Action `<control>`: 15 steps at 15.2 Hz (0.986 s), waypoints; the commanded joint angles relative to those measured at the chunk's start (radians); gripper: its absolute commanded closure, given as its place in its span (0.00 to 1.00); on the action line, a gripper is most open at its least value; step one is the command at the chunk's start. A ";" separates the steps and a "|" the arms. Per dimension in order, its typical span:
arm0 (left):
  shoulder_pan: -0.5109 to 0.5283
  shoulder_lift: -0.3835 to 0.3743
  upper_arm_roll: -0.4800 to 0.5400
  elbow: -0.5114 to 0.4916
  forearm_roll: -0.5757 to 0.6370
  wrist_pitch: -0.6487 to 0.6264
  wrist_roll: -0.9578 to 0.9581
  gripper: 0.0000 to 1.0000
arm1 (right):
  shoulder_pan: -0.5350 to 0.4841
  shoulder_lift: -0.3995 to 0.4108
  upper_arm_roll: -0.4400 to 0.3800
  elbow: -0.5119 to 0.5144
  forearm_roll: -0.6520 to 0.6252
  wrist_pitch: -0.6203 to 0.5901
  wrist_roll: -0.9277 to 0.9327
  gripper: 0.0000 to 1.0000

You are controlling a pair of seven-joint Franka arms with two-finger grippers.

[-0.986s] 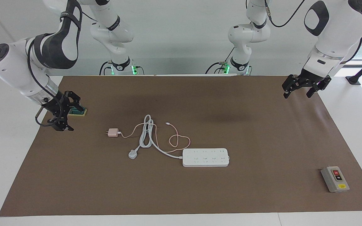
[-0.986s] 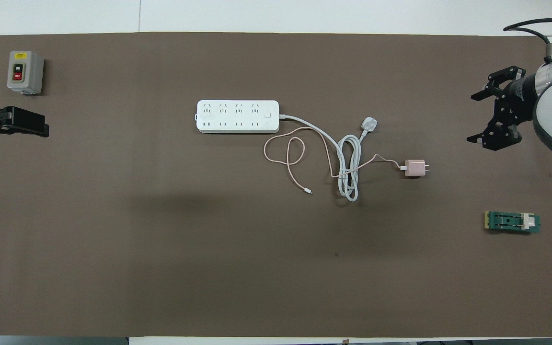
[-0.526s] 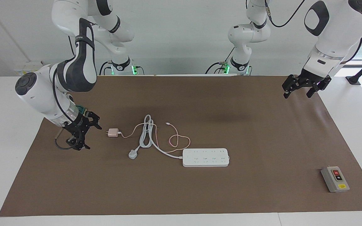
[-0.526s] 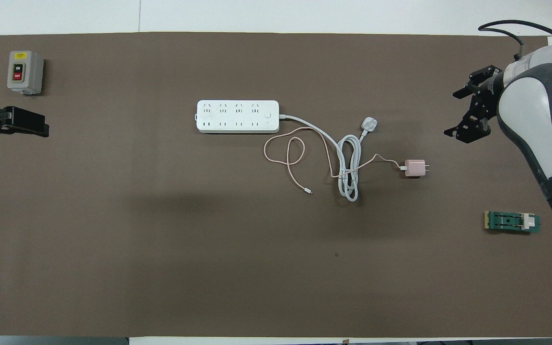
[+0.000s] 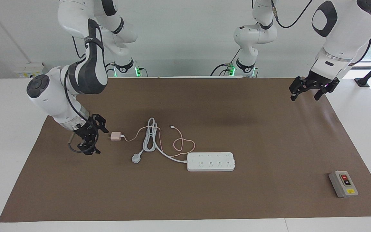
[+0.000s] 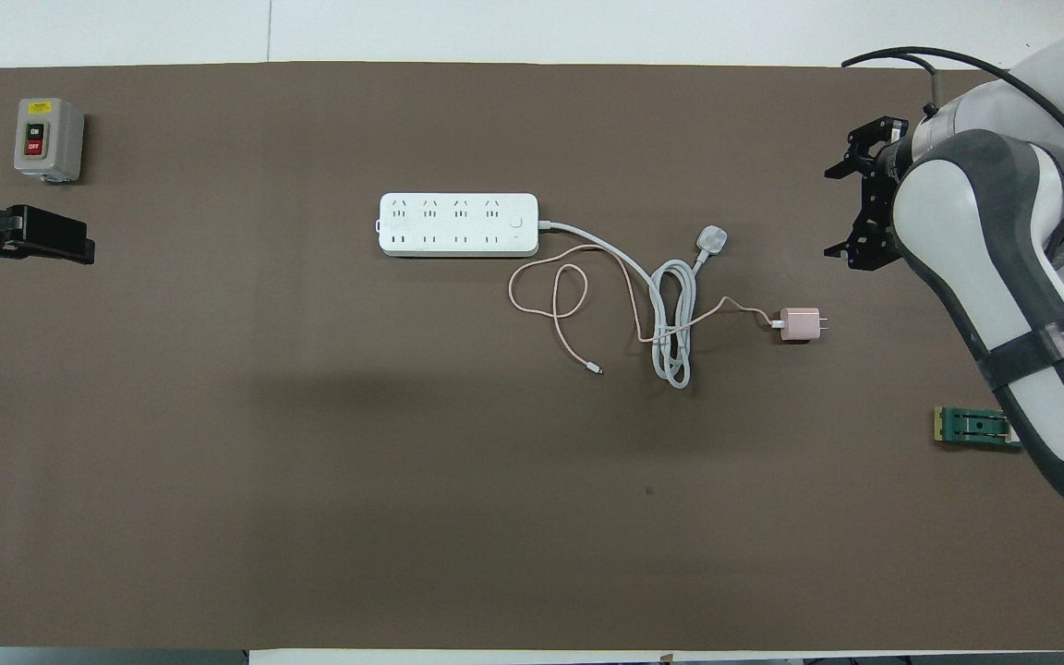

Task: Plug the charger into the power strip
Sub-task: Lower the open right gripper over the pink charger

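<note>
Pale-pink charger [image 5: 116,136] lies flat on the brown mat [image 5: 204,199] of the bench, toward the right arm's end, its prongs pointing at the right tool [image 5: 90,137]. Thin pink cable [image 5: 180,143] trails from it across a coiled thick white cord [image 5: 150,137] and loops near the power strip [image 5: 210,161]. Power strip sits mid-mat, farther from the robots than the charger; every socket that shows is empty. Grey-white three-pin plug [image 5: 136,158] lies on the mat beside the coil.

Right tool: well above the mat, just beside the charger's prong end, fingers apart, holding nothing. No contact with the charger visible in the facing view.

Left tool [image 5: 310,88]: raised over the mat edge at the left arm's end, fingers apart, empty; this arm waits.

Other items, untouched: grey box with red and black buttons [image 5: 343,184] toward the left arm's end; small green part [image 6: 971,427] toward the right arm's end, partly covered by the right arm in the overhead view.

Progress, judged: very early, approach to the charger under way. Nothing grasped, nothing plugged. Left to do: grasp charger, lift, carry to strip, align prongs with a socket, press in
</note>
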 commanded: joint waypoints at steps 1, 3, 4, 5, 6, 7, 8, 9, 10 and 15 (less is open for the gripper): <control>-0.002 -0.013 0.005 -0.017 -0.007 0.005 -0.004 0.00 | -0.009 0.005 0.000 -0.008 -0.017 0.005 -0.087 0.00; -0.002 -0.013 0.005 -0.017 -0.007 0.005 -0.004 0.00 | -0.014 0.000 0.000 -0.017 -0.016 -0.003 -0.132 0.00; -0.002 -0.013 0.005 -0.017 -0.007 0.005 -0.004 0.00 | -0.012 -0.004 0.002 -0.034 -0.016 0.003 -0.144 0.00; -0.002 -0.013 0.005 -0.017 -0.007 0.005 -0.004 0.00 | -0.006 -0.008 0.000 -0.045 -0.016 0.003 -0.152 0.00; -0.002 -0.013 0.005 -0.017 -0.007 0.005 -0.004 0.00 | -0.004 -0.009 0.000 -0.045 -0.016 -0.003 -0.156 0.00; -0.002 -0.013 0.005 -0.017 -0.007 0.005 -0.004 0.00 | -0.007 -0.009 0.000 -0.043 -0.016 -0.006 -0.158 0.00; -0.002 -0.013 0.005 -0.017 -0.007 0.005 -0.004 0.00 | -0.008 -0.009 0.000 -0.043 -0.017 -0.007 -0.162 0.00; -0.002 -0.013 0.005 -0.017 -0.007 0.005 -0.004 0.00 | -0.008 -0.011 0.000 -0.046 -0.017 -0.012 -0.172 0.00; -0.002 -0.013 0.005 -0.017 -0.007 0.005 -0.004 0.00 | -0.008 -0.014 -0.001 -0.051 -0.017 -0.016 -0.173 0.00; -0.002 -0.013 0.005 -0.017 -0.007 0.005 -0.004 0.00 | -0.020 -0.029 -0.006 -0.071 -0.017 -0.018 -0.239 0.00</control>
